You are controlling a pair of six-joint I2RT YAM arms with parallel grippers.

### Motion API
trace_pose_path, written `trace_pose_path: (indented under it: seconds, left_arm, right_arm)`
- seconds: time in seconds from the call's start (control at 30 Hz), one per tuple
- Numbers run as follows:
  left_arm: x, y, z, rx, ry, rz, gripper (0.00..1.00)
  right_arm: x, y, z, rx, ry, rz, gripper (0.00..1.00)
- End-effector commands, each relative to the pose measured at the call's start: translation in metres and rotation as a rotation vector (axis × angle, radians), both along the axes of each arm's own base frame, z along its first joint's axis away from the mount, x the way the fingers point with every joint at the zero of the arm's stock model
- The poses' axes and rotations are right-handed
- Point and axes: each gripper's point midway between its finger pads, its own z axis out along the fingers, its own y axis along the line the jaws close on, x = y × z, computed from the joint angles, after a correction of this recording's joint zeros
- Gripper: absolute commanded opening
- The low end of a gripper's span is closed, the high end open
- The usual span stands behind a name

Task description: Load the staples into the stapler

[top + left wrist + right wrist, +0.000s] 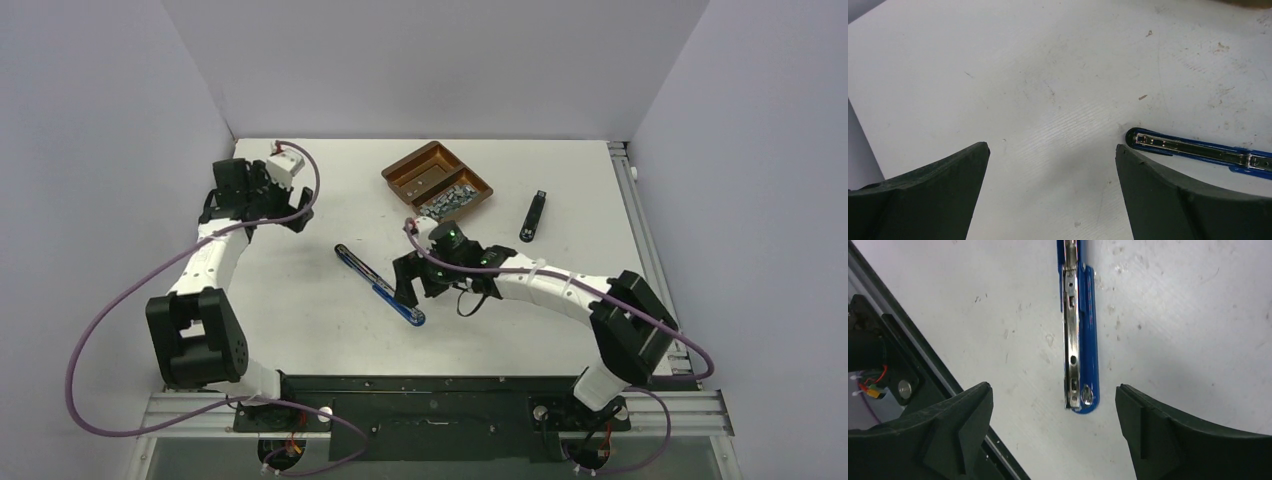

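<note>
Nearest to me, the right gripper (1053, 390) has its jaws wide apart and empty above the end of the long blue metal stapler (1082, 340), which lies opened flat on the white surface (1198, 315). The left gripper (1053, 150) is spread too and holds nothing. The small silver-grey staples (447, 203) lie in the brown two-compartment tray (409, 158), upper middle of the top view. The stapler's channel looks bare to me, so I judge the loading is not yet begun.
</note>
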Motion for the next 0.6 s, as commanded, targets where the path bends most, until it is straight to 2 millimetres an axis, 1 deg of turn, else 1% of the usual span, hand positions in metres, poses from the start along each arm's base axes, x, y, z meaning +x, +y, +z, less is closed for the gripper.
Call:
trace_pose_path:
  seconds: [0.0, 0.07, 0.13, 0.17, 0.23, 0.33, 0.47, 0.57]
  left_arm:
    - [-0.007, 0.002, 0.056, -0.104, -0.075, 0.058, 0.96]
    - [-0.011, 0.010, 0.064, -0.115, -0.077, 0.103, 0.96]
    - [-0.013, 0.020, 0.069, -0.103, -0.081, 0.156, 0.96]
    - [-0.014, 0.025, 0.070, -0.096, -0.080, 0.181, 0.96]
    - [-0.016, 0.033, 0.074, -0.078, -0.083, 0.230, 0.96]
    - [-0.018, 0.039, 0.081, -0.083, -0.083, 0.282, 0.96]
    - [-0.019, 0.040, 0.090, -0.115, -0.086, 0.322, 0.96]
    - [-0.019, 0.039, 0.095, -0.127, -0.096, 0.329, 0.96]
  right_arm:
    - [0.023, 0.006, -0.014, -0.193, -0.109, 0.025, 0.93]
    - [0.033, 0.024, -0.018, -0.204, -0.132, 0.036, 0.93]
    - [0.040, 0.041, -0.023, -0.218, -0.157, 0.051, 0.93]
    - [0.044, 0.047, -0.026, -0.233, -0.171, 0.051, 0.92]
    - [0.050, 0.058, -0.033, -0.267, -0.196, 0.048, 0.88]
    - [0.056, 0.066, -0.041, -0.303, -0.231, 0.030, 0.81]
    - [0.064, 0.068, -0.042, -0.307, -0.260, -0.018, 0.64]
    - [0.061, 0.071, -0.046, -0.310, -0.272, -0.027, 0.43]
